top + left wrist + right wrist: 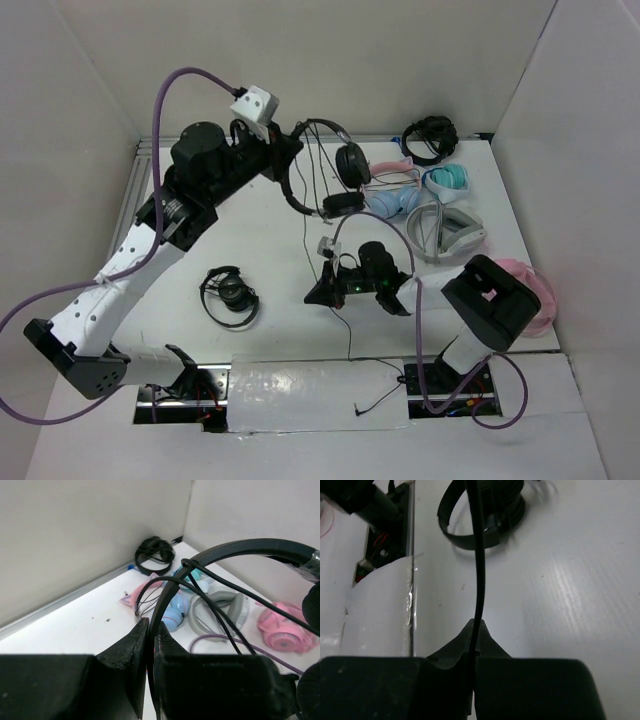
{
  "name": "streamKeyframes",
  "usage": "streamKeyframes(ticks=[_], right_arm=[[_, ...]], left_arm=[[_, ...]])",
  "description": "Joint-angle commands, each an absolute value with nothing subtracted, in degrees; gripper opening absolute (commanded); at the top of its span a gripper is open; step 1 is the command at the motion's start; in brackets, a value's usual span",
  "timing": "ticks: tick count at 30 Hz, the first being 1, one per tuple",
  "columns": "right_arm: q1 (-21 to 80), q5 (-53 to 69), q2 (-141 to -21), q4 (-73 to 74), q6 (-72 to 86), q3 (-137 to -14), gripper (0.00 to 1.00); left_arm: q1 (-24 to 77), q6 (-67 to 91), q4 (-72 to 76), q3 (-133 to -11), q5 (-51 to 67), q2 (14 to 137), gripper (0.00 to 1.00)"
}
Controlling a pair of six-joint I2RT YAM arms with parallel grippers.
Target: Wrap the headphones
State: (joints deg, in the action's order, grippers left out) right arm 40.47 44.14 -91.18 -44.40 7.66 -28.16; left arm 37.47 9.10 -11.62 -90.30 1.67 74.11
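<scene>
— Where the cable (479,570) runs toward the table's (250,235) near edge, what has it?
— The right gripper (474,630), jaws pressed together on it.
— And farther back?
— The left gripper (150,630) pinches the headphones (352,163) by their band (thin, black), held above the table near its far edge.

white-and-black arms (110,285), purple cables (167,88), white camera box (255,103), matte black fingers (127,655).
</scene>
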Motion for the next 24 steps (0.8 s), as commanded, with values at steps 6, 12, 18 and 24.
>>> streamKeyframes(ticks=[6, 12, 18, 24], right_arm=[[47.02, 34.41, -74.99, -52.29, 11.94, -16.89, 0.0], [49.92, 14.79, -54.25, -31.58, 13.45, -13.8, 0.0], [50.01, -5.77, -37.72, -9.45, 14.59, -15.99, 0.0], [49.83, -16.53, -35.6, -2.37, 16.44, -18.72, 0.0]], left_arm=[[23.4, 19.16, -13.72, -96.15, 0.71, 79.88, 0.0], [14.42, 18.72, -16.17, -98.44, -1.23, 83.93, 0.0], [9.41, 20.03, -17.14, -96.34, 1.84, 84.38, 0.0], [7.21, 22.23, -19.16, -97.99, 3.79, 86.39, 0.0]])
